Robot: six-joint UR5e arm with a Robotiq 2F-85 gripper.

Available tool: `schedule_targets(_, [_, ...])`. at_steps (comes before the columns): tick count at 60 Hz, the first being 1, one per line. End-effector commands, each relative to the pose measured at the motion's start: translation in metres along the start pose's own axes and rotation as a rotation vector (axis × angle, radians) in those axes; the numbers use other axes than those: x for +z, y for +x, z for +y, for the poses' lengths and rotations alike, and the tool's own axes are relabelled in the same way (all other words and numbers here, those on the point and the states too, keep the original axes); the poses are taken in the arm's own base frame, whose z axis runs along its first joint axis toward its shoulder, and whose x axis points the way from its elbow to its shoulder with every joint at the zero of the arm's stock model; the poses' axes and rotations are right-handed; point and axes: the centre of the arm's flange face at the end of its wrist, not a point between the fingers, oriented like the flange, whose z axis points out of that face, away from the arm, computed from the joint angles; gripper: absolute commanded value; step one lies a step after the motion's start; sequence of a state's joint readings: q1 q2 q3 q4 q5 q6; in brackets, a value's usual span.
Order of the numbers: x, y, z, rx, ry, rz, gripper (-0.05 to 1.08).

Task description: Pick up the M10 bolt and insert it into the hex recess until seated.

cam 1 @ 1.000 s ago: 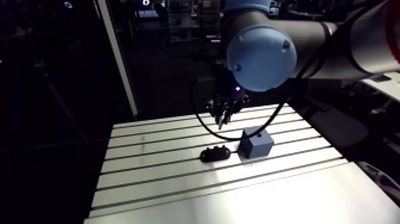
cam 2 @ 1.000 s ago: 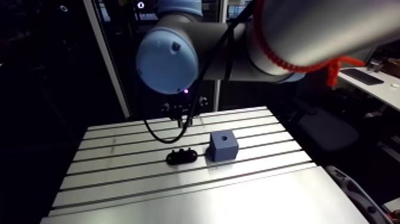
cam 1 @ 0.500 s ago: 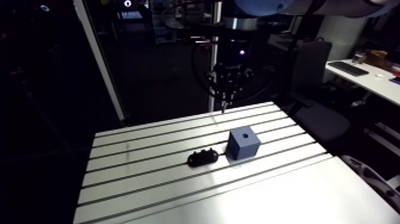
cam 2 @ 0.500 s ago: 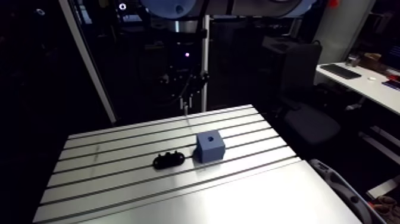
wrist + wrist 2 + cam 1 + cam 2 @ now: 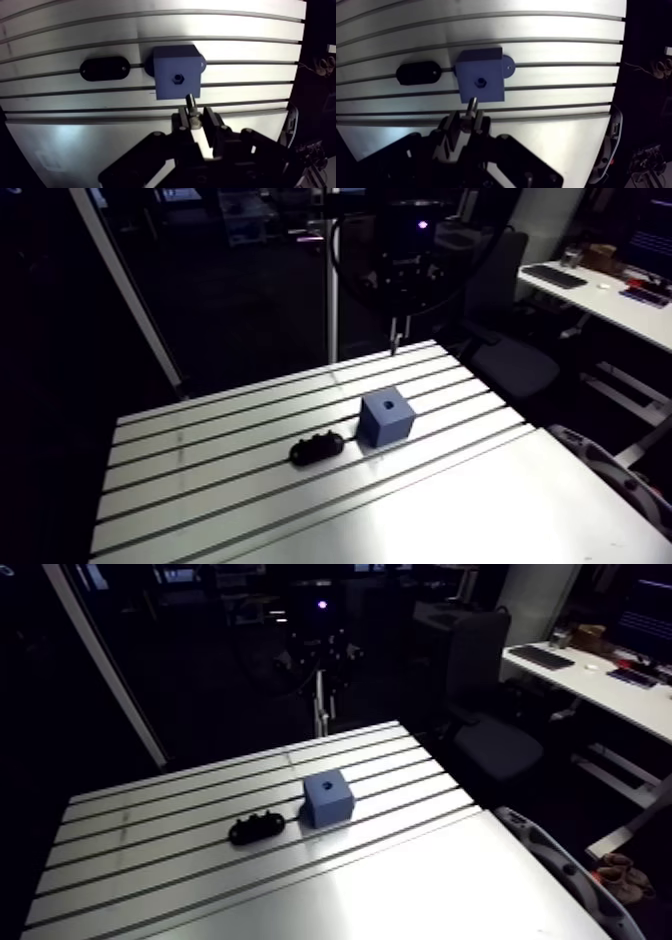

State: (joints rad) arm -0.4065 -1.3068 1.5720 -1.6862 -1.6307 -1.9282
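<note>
My gripper is shut on the M10 bolt, a silvery shank that sticks out from between the two dark fingers. High over the table in the arm view, the gripper hangs with the bolt pointing down. The blue block stands on the slotted table, ahead of and below the fingers. Its top face carries the small hex recess. In the arm view the block stands near the table's middle, well below the gripper.
A flat black oval holder lies on the table beside the block; the arm view shows the holder to the block's left. The table's slots run across its width, and its far edge lies beyond the gripper.
The gripper with the bolt has moved to the right over the table. The camera moved too, so block and holder sit differently in the picture.
</note>
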Motion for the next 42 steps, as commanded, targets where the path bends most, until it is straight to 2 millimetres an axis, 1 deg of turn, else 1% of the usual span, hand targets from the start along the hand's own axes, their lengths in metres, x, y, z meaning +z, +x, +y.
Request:
schedule_targets(1, [0.013,0.007,0.007,0.003,-0.003,-0.036,0.91])
schedule_targets(7, [0.017,0.008,0.009,0.007,-0.001,-0.039,0.91])
schedule_targets(10, [0.021,0.008,0.015,0.017,0.002,-0.040,0.91])
schedule_targets(15, [0.024,0.009,0.018,0.023,0.004,-0.034,0.91])
schedule_targets(26, [0.033,0.008,0.015,0.022,0.008,-0.031,0.91])
schedule_targets(33, [0.038,0.008,0.012,0.018,0.008,-0.029,0.95])
schedule_targets(42, [0.038,0.010,0.005,-0.005,0.007,-0.015,0.99])
